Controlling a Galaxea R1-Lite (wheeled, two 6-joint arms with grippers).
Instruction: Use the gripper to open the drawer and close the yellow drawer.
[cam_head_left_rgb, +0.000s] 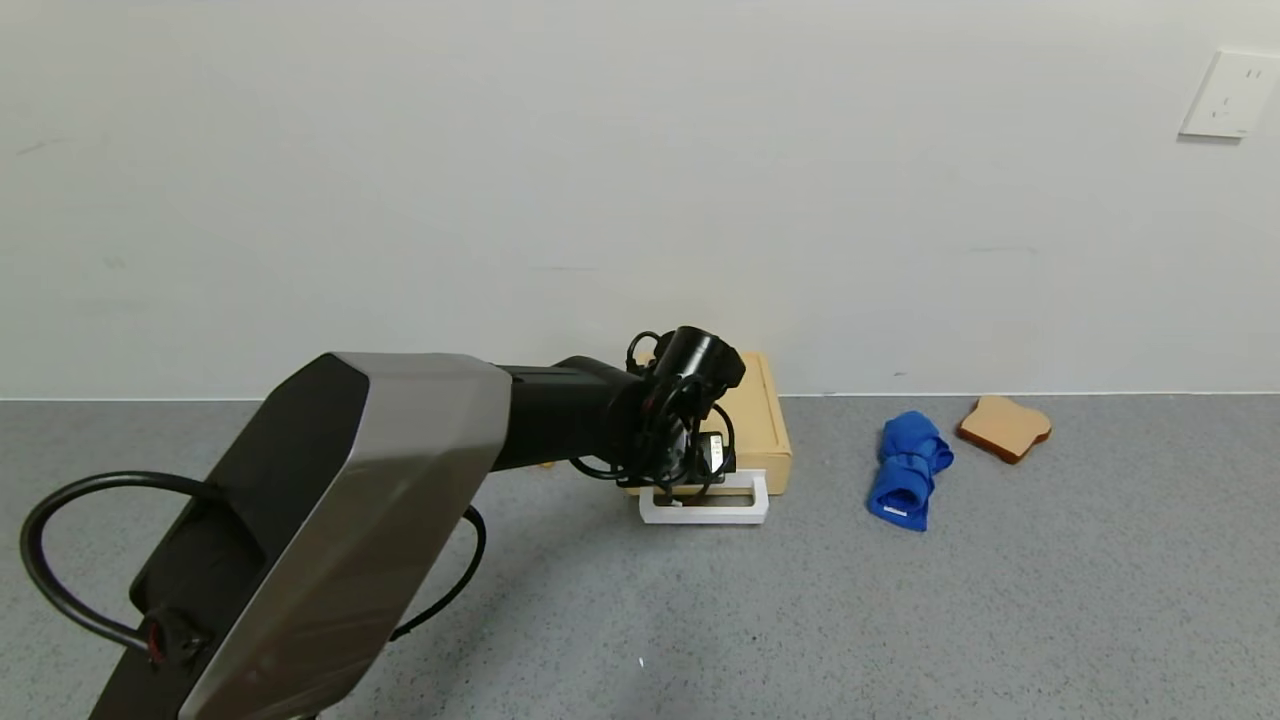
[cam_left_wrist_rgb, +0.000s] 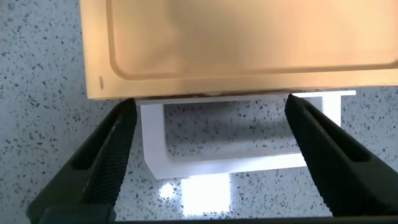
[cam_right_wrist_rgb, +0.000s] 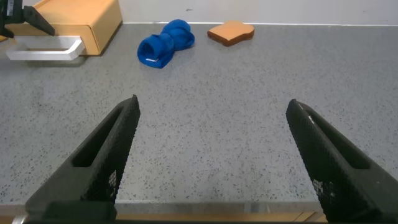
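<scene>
Grey speckled table top against a plain white wall. The yellow drawer (cam_head_left_rgb: 765, 425) sits at the wall's foot, its white loop handle (cam_head_left_rgb: 706, 509) facing the robot. In the head view the left gripper (cam_head_left_rgb: 690, 478) hangs over the handle, fingers hidden by the wrist. The left wrist view shows those fingers (cam_left_wrist_rgb: 109, 155) spread apart, flanking the handle (cam_left_wrist_rgb: 217, 163). The right gripper (cam_right_wrist_rgb: 211, 162), seen only in its own wrist view, is likewise spread, raised and well apart from the drawer (cam_right_wrist_rgb: 81, 25), a blue cloth (cam_right_wrist_rgb: 163, 45) and a bread slice (cam_right_wrist_rgb: 231, 32).
</scene>
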